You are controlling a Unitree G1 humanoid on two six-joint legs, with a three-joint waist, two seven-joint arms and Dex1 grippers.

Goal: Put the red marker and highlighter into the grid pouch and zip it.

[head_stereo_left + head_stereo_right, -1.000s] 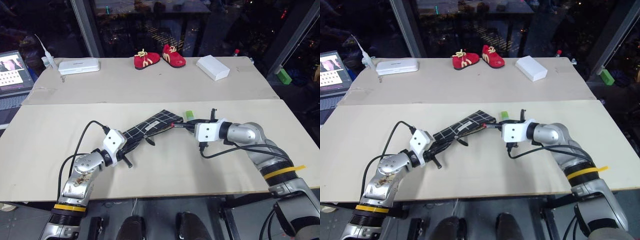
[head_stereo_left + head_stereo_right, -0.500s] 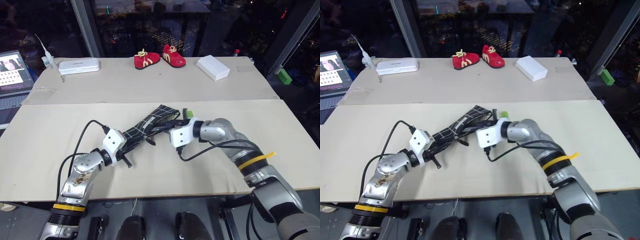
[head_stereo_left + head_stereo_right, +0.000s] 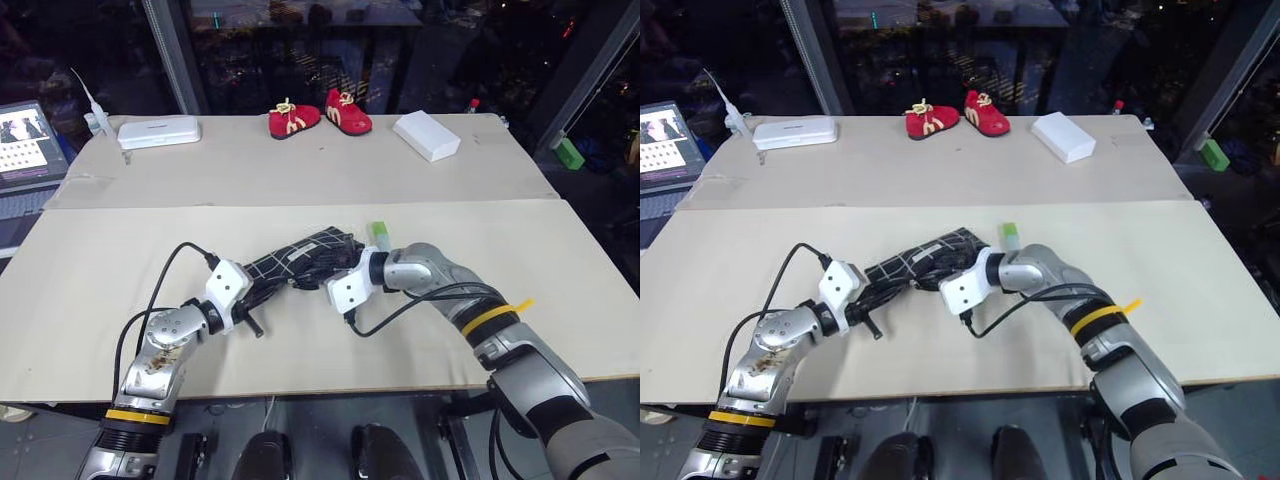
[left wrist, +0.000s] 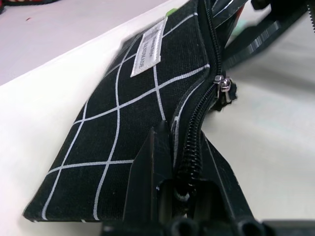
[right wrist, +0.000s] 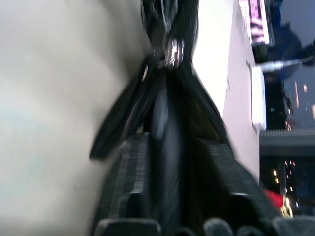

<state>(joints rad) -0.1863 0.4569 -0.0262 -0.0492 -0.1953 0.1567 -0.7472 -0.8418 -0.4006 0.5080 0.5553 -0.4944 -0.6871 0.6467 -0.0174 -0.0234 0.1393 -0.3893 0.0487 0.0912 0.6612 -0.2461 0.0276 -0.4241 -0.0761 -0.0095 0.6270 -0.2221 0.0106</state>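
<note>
You're looking at a lab or office test space at night. Two pale desks (image 3: 300,165) are pushed together, filling the middle of the frame, with dark glass walls and black metal frames (image 3: 175,55) across the top reflecting small lights. An open laptop (image 3: 25,150) sits at the left edge. White boxes (image 3: 157,131) and tiny red shoes (image 3: 320,115) near the top look like test props.

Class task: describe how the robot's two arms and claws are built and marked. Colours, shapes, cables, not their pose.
Both arms are silver metal with rounded joints. Each wrist carries a white boxy block, ending in a claw with two black fingers: left claw, right claw. A black cable loops from each wrist block back along the arm. Each forearm wears a yellow tape band; the left arm's metal looks scuffed.
</note>
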